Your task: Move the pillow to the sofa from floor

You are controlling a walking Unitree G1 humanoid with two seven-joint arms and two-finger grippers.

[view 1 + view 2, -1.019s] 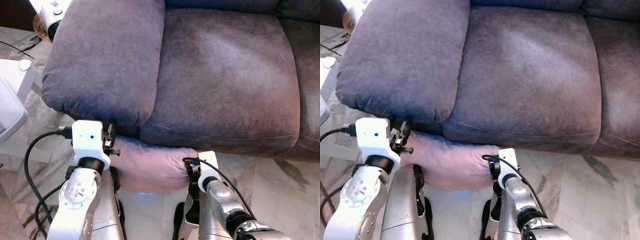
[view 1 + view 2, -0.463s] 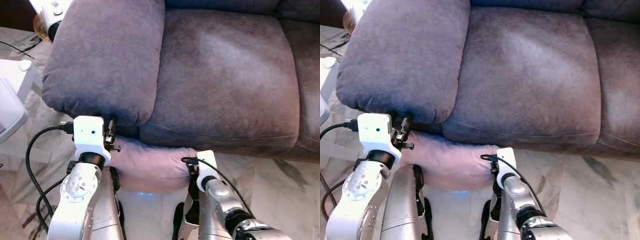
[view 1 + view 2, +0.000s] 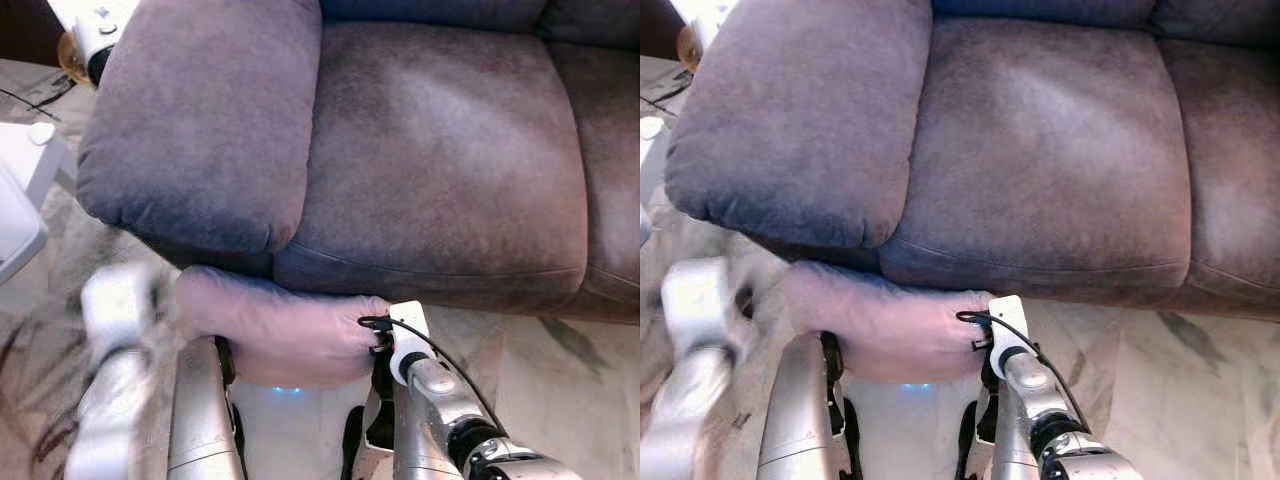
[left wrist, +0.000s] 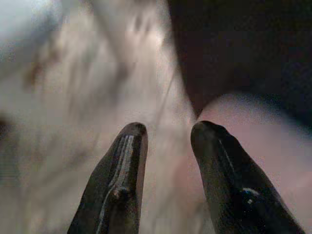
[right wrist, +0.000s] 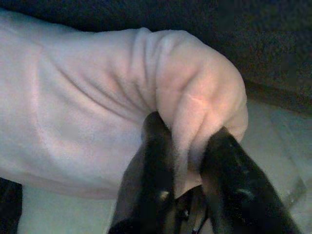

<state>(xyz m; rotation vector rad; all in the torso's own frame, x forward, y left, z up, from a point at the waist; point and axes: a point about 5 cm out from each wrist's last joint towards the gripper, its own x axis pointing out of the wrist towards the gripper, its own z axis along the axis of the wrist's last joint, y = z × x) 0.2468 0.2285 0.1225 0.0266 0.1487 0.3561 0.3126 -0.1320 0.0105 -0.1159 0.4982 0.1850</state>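
The pale pink pillow (image 3: pixel 280 330) hangs low in front of the grey sofa (image 3: pixel 440 150), just under the seat's front edge. My right gripper (image 5: pixel 187 129) is shut on the pillow's (image 5: pixel 97 112) right corner, and the fabric bunches between its fingers (image 5: pixel 156 141). My left arm (image 3: pixel 115 300) is a blur off the pillow's left end. In the left wrist view the left gripper (image 4: pixel 168 131) is open, with marble floor showing through the gap and the pillow (image 4: pixel 253 126) off to one side.
The sofa's thick armrest (image 3: pixel 200 120) overhangs the pillow's left end. A white appliance (image 3: pixel 20 200) stands on the floor to the left. Marble floor (image 3: pixel 560 380) lies open to the right, in front of the seat.
My left gripper has come off the pillow's left end and swung out to the left, blurred by motion. The right gripper keeps its hold on the right corner.
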